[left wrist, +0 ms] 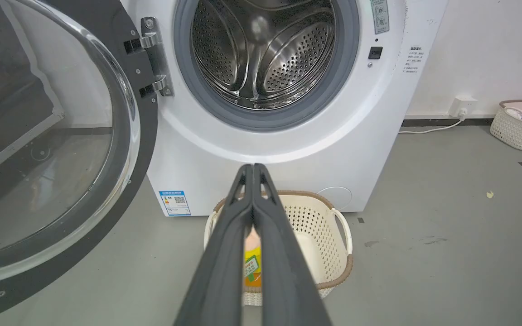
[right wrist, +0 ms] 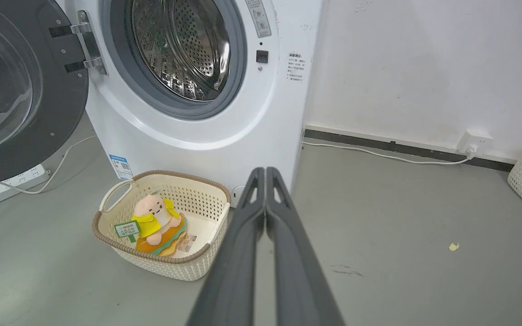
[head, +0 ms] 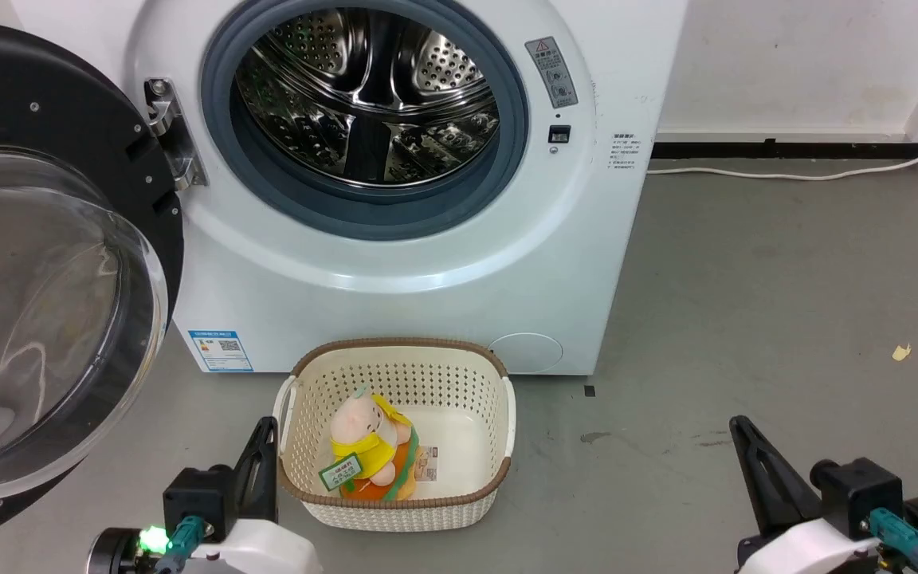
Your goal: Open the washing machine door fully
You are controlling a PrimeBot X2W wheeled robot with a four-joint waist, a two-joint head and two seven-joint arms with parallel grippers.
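The white washing machine [head: 427,263] fills the upper middle of the head view, its steel drum [head: 367,96] exposed inside the grey gasket. The washing machine door [head: 45,263], black-rimmed with a bulging clear glass bowl, hangs swung wide on its hinge [head: 168,127] at the left; it also shows as the door [left wrist: 48,149] and the door [right wrist: 12,90] in the wrist views. My left gripper [head: 268,426] sits low at the lower left, shut and empty, well clear of the door. My right gripper [head: 738,426] rests at the lower right, also shut with nothing in it.
A cream basket [head: 395,446] holding a pink and yellow plush toy [head: 367,450] stands on the grey floor right in front of the machine. A white cable [head: 786,171] runs along the wall to a socket. A power strip [right wrist: 7,185] lies left; another basket [left wrist: 521,124] far right.
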